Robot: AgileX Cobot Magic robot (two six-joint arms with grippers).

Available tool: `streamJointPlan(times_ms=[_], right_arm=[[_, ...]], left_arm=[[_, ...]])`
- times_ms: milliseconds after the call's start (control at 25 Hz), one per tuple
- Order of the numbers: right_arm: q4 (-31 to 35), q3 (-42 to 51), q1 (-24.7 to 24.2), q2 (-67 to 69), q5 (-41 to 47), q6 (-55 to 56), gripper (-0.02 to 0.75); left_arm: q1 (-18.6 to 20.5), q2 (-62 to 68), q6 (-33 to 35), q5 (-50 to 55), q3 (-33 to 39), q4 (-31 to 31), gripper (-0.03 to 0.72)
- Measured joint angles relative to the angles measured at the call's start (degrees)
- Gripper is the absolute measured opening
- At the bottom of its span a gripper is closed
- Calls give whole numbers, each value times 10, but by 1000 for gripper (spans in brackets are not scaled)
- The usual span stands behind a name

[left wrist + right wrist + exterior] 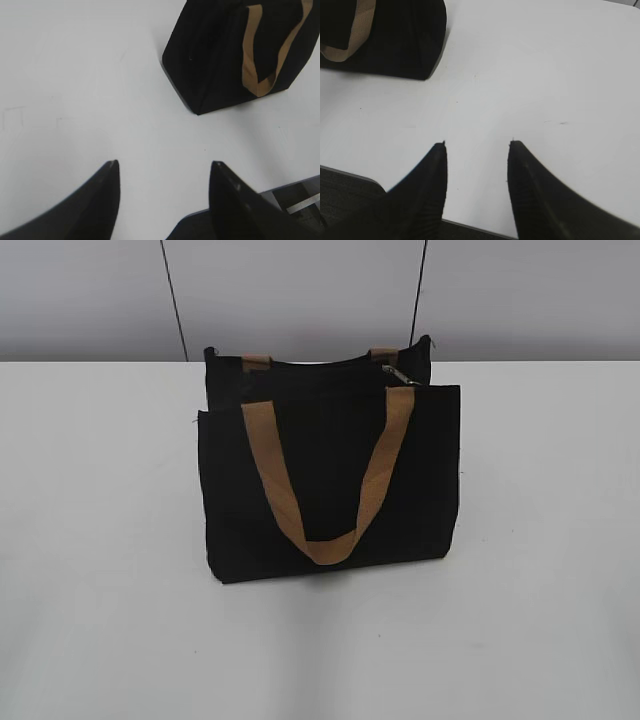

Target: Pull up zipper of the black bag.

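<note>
Two hands wait low over the white worktop [100, 540], both spread and empty, and neither shows in the exterior view. The black bag [330, 480] stands upright near the middle of the worktop, one tan strap [325, 475] hanging down its front face. The zipper [330, 364] runs along the top edge from left to right, and its silvery pull tab [398, 374] sits near the right end of this line.

From the left hand [165, 172] the bag [225, 55] lies ahead and to the right, well apart. From the right hand [477, 150] the bag [400, 40] lies ahead and to the left, also well apart. Because the tab is at the right end, I judge the right hand is better placed to pinch it, and the pull would then go along the top edge toward the left, while the left hand can steady the bag.
</note>
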Motion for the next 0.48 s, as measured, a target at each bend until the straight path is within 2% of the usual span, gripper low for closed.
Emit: streamJointPlan(times_ms=[480], right_arm=[[0,0,0,0,0,0,318]], left_arm=[[3,0,0,-1,0,0,427]])
